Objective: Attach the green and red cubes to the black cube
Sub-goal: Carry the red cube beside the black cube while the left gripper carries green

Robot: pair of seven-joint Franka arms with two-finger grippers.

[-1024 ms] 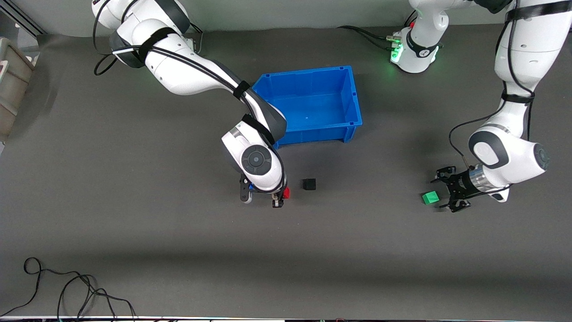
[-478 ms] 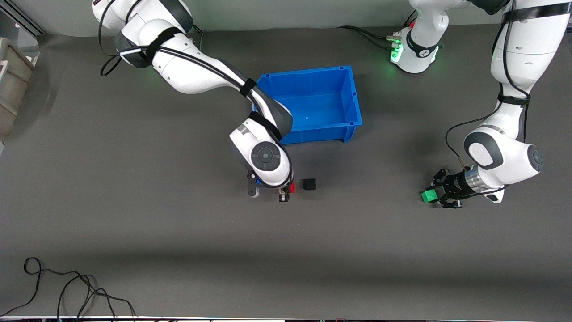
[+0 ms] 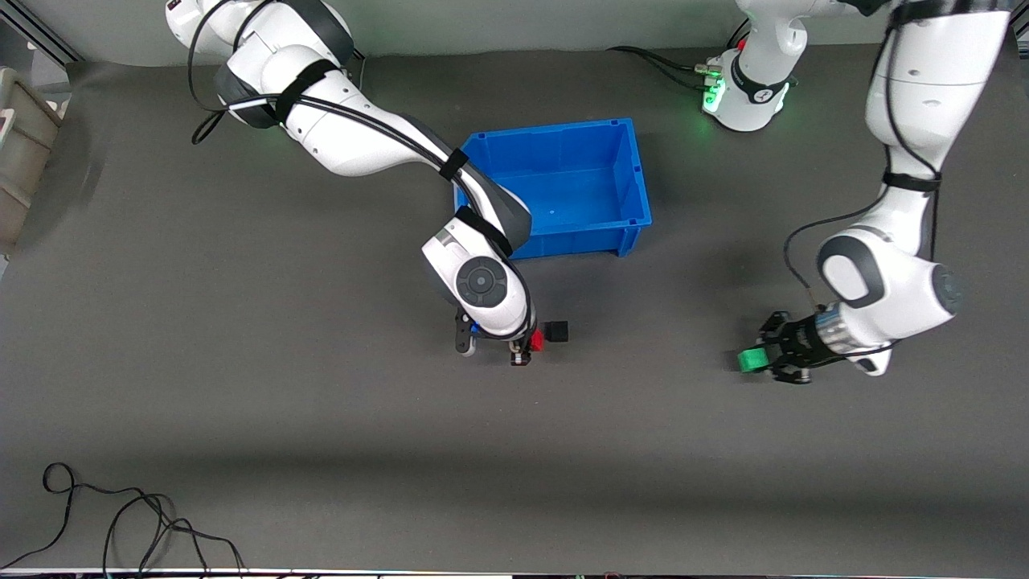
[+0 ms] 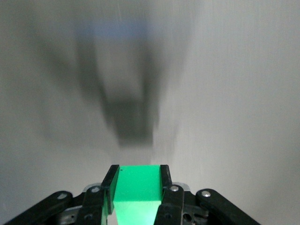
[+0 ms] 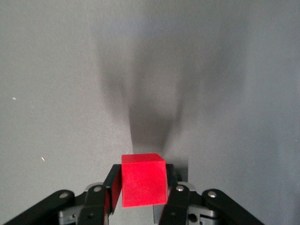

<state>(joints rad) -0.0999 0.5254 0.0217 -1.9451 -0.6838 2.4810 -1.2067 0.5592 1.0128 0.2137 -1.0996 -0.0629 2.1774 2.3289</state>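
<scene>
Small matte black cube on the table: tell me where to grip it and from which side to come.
Come from straight above and close the fingers on two opposite upright faces of the small matte black cube. Choose the faces toward and away from the front camera: the small red plastic cube in the right gripper sits close against one of the other sides.

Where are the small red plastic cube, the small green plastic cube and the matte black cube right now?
Small red plastic cube [image 5: 143, 180]: right wrist view, front face.
Small green plastic cube [image 4: 136, 193]: left wrist view, top face.
Matte black cube [image 3: 557, 330]: front view, top face.
</scene>
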